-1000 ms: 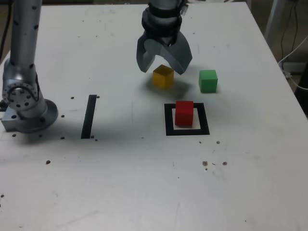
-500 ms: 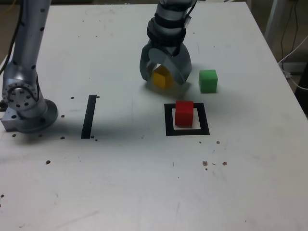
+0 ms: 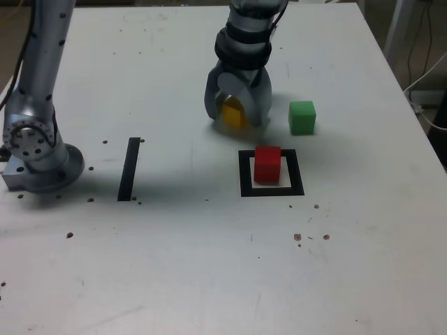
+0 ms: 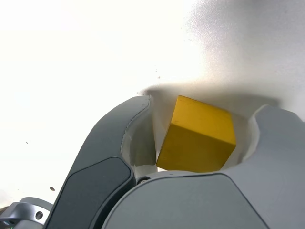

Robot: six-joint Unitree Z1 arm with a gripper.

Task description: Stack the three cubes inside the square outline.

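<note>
White and lightly speckled with dark flecks, the tabletop [image 3: 209, 265] fills nearly the whole exterior view, with cables and a pale frame showing past its far right corner.

At the centre of things stands the yellow cube [image 3: 232, 115], resting on the tabletop between the two curved grey fingers [image 3: 212, 98] of the hand [image 3: 237, 120], which comes down over it from above. In the wrist view the yellow cube [image 4: 198, 136] sits in the gap with a finger [image 4: 112, 143] on either side; the jaws are spread around it, and a thin strip of white shows between the cube and the finger on one side (whether the other finger touches it I cannot tell).

Taking the yellow cube as the landmark: the green cube [image 3: 302, 116] stands near it toward the exterior view's right, apart from the hand. The red cube [image 3: 267, 164] is nearer the camera and slightly to the right of it, standing upright on the white centre of the square outline [image 3: 244, 183], whose black tape frame surrounds it. Well apart from the yellow cube toward the exterior view's left lies a straight black tape strip [image 3: 129, 168], and farther left still the arm's grey base [image 3: 38, 157] sits on the tabletop's edge
</note>
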